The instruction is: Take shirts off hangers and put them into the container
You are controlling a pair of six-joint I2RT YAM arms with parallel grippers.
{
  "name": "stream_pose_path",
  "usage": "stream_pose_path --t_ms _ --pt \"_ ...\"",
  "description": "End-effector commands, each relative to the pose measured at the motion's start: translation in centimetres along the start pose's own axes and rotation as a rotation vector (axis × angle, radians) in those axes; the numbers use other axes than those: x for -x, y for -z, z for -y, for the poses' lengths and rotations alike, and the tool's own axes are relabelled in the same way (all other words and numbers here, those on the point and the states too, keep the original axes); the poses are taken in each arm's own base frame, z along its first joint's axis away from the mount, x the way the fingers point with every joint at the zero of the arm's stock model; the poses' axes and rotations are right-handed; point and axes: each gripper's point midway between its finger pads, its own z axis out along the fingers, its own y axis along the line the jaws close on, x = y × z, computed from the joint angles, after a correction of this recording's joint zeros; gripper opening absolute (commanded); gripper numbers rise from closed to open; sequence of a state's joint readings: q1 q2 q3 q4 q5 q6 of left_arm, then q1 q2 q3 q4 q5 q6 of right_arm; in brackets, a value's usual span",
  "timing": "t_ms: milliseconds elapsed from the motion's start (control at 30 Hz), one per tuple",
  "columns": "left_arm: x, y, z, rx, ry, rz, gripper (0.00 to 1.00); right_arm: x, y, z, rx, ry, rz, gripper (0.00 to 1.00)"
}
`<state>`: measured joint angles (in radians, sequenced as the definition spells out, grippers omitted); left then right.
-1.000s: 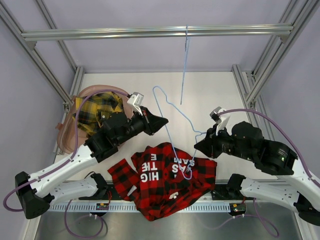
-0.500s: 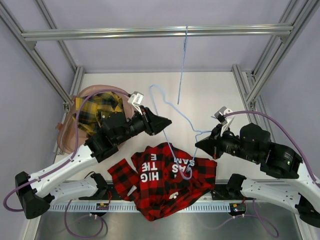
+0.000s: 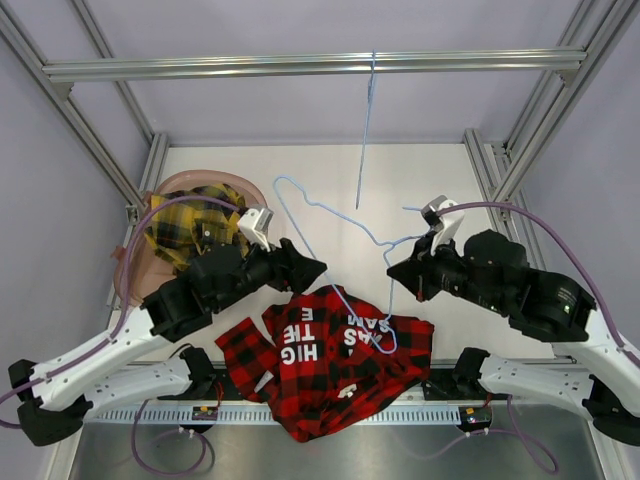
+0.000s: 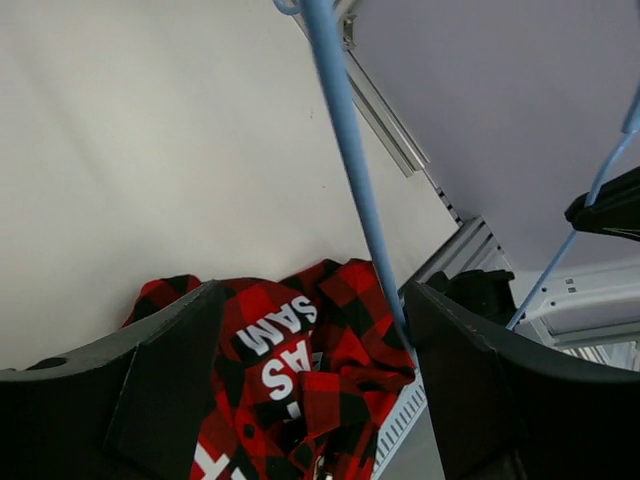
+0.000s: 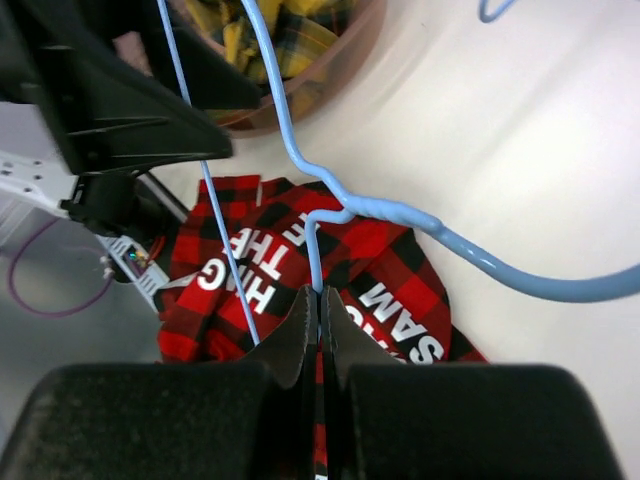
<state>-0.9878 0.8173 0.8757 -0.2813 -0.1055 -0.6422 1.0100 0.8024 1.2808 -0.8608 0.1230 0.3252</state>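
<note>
The red-and-black shirt [image 3: 330, 365] with white letters lies crumpled at the table's near edge. A light-blue hanger [image 3: 345, 220] slants up from it. My right gripper [image 3: 395, 272] is shut on the hanger's wire [image 5: 318, 250] just above the shirt [image 5: 385, 260]. My left gripper [image 3: 312, 270] is open beside the hanger; the wire [image 4: 350, 170] runs between its spread fingers [image 4: 150, 380] without touching, the red shirt [image 4: 300, 360] below. The yellow-and-black shirt [image 3: 190, 225] sits in the pinkish container [image 3: 135, 285] at the left. A second hanger [image 3: 366, 120] hangs bare from the rail.
The silver frame rail [image 3: 250, 67] crosses the back, with frame posts down both sides. The left arm [image 5: 120, 110] stands close to the lifted hanger, between it and the container [image 5: 350, 60]. Bare white table lies behind the red shirt.
My left gripper has opened, let go of the hanger and drawn back toward the near left. My right gripper has shut on the hanger wire. The hanger's hook has swung left.
</note>
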Motion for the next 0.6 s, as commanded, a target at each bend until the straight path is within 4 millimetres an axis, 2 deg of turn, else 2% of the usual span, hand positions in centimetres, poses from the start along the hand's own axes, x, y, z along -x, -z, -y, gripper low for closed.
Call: stream_pose_path --t_ms 0,100,167,267,300,400,433,467,533,567 --pt "2.7 2.4 -1.7 0.109 -0.062 0.096 0.79 1.0 -0.2 1.9 -0.121 0.022 0.024 0.00" --pt "4.2 3.8 -2.0 0.150 -0.098 0.135 0.91 0.7 -0.9 2.3 -0.145 0.021 0.015 0.00" --pt "5.8 4.8 -1.6 0.157 -0.119 0.168 0.93 0.6 -1.1 2.5 -0.160 0.022 0.013 0.00" --pt "6.9 5.9 -2.2 0.210 -0.134 0.191 0.95 0.6 -1.3 2.8 -0.174 0.025 0.012 0.00" --pt "7.5 6.4 -2.2 0.220 -0.135 0.204 0.98 0.5 -1.4 2.8 -0.176 0.026 0.008 0.00" --pt "7.8 6.3 -0.6 0.149 -0.127 0.195 0.99 0.3 -1.5 2.8 -0.178 0.028 -0.003 0.00" --pt "7.7 5.9 -0.1 0.131 -0.119 0.179 0.97 0.1 -1.5 2.9 -0.181 0.030 -0.009 0.00" --pt "7.7 5.6 1.5 0.063 -0.088 0.173 0.94 -0.1 -1.6 3.0 -0.186 0.030 -0.017 0.00" --pt "7.7 4.9 2.8 -0.004 -0.050 0.173 0.81 -0.2 -1.7 2.9 -0.183 0.033 -0.023 0.00" --pt "8.2 4.5 4.4 -0.077 -0.010 0.192 0.73 -0.3 -1.8 2.6 -0.161 0.034 -0.029 0.00"
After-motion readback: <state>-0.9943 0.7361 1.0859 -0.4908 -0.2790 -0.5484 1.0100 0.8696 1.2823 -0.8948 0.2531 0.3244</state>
